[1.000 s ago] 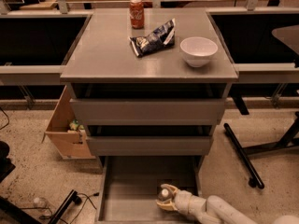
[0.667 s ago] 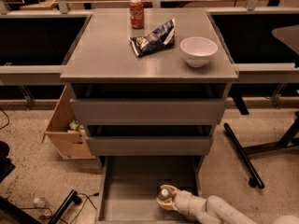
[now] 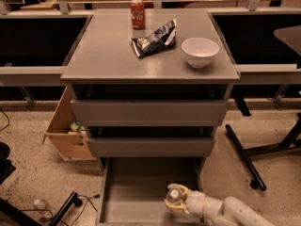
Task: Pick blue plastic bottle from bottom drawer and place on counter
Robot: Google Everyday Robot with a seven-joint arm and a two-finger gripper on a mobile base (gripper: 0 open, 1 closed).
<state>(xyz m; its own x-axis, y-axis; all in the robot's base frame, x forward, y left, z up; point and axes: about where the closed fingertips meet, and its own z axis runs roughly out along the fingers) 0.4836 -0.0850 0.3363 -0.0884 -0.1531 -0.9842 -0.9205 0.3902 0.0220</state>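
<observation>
The hand has been rising since a second ago: it is at the bottom drawer point(image 3: 136, 192), toward its right side, with the arm coming in from the lower right. The blue plastic bottle point(image 3: 174, 192) is sitting right at the hand's tip, white cap facing up. The hand is closed on it. I'm judging the reach as done and the grasp as just made. Lifting is under way and placing is still left. The counter point(image 3: 108, 55) is sitting well above and beyond the hand, carrying a red soda can point(image 3: 137, 14), a chip bag point(image 3: 155, 37) and a white bowl point(image 3: 200, 52). Two upper drawer fronts point(image 3: 150, 112) are standing between the hand and the counter, so I'm expecting to pull outward before rising further.
</observation>
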